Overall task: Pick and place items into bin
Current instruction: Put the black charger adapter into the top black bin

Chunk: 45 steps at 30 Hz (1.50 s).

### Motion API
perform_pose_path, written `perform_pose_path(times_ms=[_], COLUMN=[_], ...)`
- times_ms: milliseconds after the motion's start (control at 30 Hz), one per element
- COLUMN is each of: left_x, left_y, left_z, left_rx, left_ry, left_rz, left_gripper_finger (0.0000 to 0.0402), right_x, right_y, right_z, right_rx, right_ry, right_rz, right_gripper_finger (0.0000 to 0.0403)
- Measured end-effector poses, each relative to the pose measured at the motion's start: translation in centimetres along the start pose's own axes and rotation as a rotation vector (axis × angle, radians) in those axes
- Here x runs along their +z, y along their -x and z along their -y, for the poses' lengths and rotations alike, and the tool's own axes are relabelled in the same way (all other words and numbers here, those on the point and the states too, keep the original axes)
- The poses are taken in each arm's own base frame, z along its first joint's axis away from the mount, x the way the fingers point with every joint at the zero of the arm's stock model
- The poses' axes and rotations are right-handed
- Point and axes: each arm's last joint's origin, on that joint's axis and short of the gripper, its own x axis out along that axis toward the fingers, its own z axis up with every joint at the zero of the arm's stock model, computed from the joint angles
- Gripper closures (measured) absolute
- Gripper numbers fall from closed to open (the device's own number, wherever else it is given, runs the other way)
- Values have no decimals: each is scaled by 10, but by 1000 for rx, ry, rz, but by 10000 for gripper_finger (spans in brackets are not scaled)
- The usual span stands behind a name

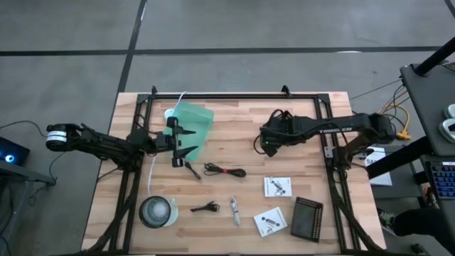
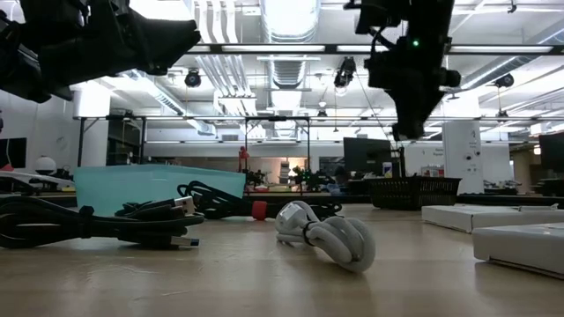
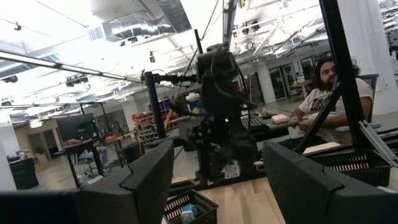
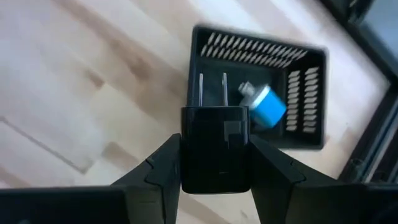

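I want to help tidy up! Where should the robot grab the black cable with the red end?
Grab the black cable at its middle, coming straight down from above. It lies flat and long on the table, so the jaws should close across its thin width. The open left gripper looks nearest; the right gripper holds a black plug.
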Motion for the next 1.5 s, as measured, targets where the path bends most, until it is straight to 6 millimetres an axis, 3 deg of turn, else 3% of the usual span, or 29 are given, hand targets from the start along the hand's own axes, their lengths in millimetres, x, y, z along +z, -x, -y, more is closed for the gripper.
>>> perform_pose_path(times_ms=[400, 967, 1500], left_x=[-1, 1, 2], left_y=[0, -1, -1], left_z=[0, 0, 0], left_rx=[-1, 2, 3], left_ry=[0, -5, -53], left_rz=[-3, 7, 9], left_gripper_finger=[173, 173, 173], right_x=[4, 33, 23], right_y=[-30, -56, -74], right_z=[23, 31, 41], right_rx=[16, 239, 165], right_ry=[-38, -181, -213], right_rz=[-134, -18, -62], right_gripper_finger=[271, 271, 269])
